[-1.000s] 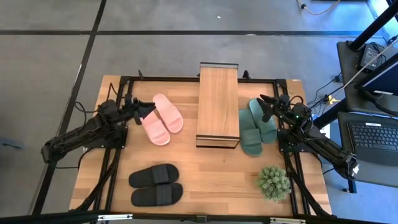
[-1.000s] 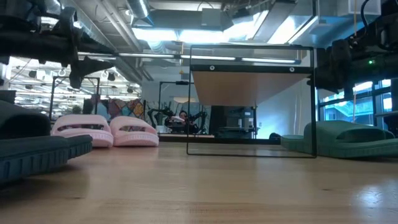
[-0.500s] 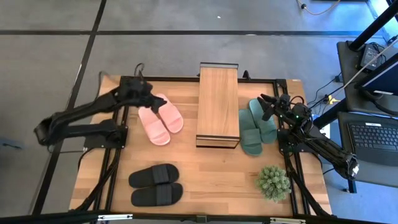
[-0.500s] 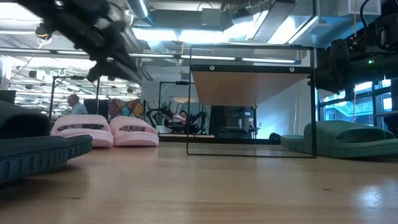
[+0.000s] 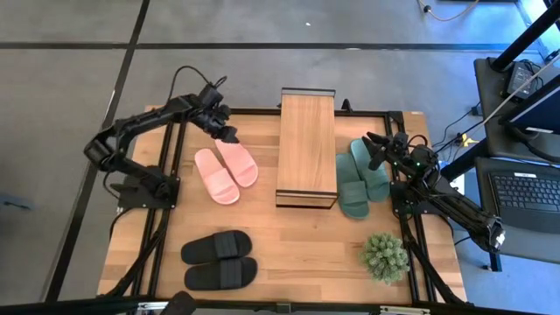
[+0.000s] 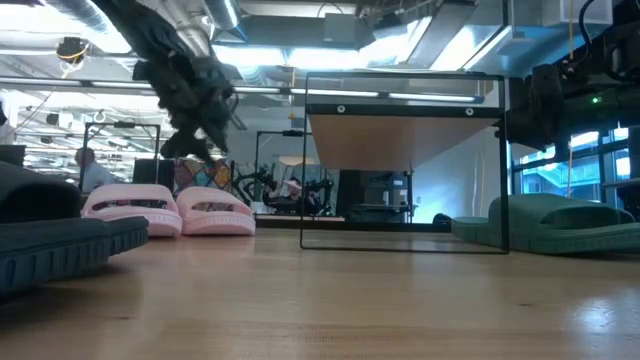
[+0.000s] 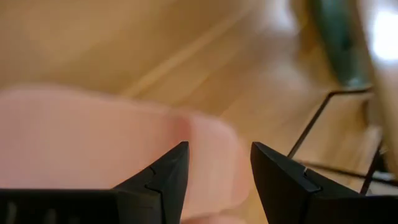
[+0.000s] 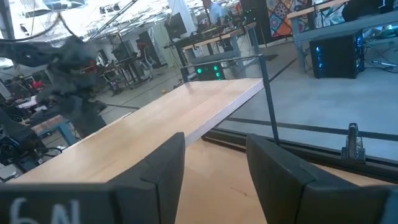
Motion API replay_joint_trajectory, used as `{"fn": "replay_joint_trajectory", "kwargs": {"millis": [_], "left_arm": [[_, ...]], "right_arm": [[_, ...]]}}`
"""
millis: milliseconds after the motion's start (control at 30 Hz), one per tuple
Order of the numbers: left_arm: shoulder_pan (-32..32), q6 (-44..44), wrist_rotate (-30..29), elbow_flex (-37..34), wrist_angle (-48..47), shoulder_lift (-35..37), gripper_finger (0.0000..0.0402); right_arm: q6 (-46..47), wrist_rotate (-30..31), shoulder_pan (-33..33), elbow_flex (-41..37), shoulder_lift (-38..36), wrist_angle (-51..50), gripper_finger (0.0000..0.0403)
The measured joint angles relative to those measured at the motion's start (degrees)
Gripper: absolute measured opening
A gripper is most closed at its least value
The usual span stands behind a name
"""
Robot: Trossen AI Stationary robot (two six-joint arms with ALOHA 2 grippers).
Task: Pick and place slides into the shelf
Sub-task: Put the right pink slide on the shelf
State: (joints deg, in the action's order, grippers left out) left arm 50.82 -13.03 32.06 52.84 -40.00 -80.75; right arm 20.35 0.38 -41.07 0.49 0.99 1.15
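The light pink slides lie side by side on their soles left of the shelf; the low view shows them too. My left gripper hangs open in the air over their far ends, and its wrist view looks down on one pink slide between the open fingers. The dark green slides rest right of the shelf, with my open right gripper by their far end, facing the shelf's wood top. The black slides lie near the table's near left edge.
A small potted plant stands at the near right corner. The shelf's thin black frame stands on the table's middle. Bare wood lies between the black slides and the plant. People and equipment show in the room beyond the table.
My left arm has swung from the left side of the pink slides toward the table's far edge and come down, turning so that its gripper now hangs over the slides' far ends, nearer the shelf. The slides and my right arm have stayed put.
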Motion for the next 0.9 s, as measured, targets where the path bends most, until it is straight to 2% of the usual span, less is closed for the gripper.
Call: {"fn": "replay_joint_trajectory", "kwargs": {"millis": [133,367,667,900], "left_arm": [[0.29,4.41,-0.81,0.0,-3.63,-3.67,0.0165],[-1.47,4.63,-0.72,0.0,-2.87,-9.39,0.0165],[-4.34,9.65,7.12,0.0,-1.14,-17.04,0.0165],[-5.54,10.59,6.88,0.0,4.04,-19.52,0.0165]], "right_arm": [[-1.23,0.0,0.01,0.0,0.0,0.0,0.0173],[-2.82,0.0,0.01,0.0,0.0,0.0,0.0173],[-2.87,0.0,0.01,0.0,0.0,0.0,0.0173],[-2.81,0.0,0.01,0.0,0.0,-0.02,0.0173]]}}
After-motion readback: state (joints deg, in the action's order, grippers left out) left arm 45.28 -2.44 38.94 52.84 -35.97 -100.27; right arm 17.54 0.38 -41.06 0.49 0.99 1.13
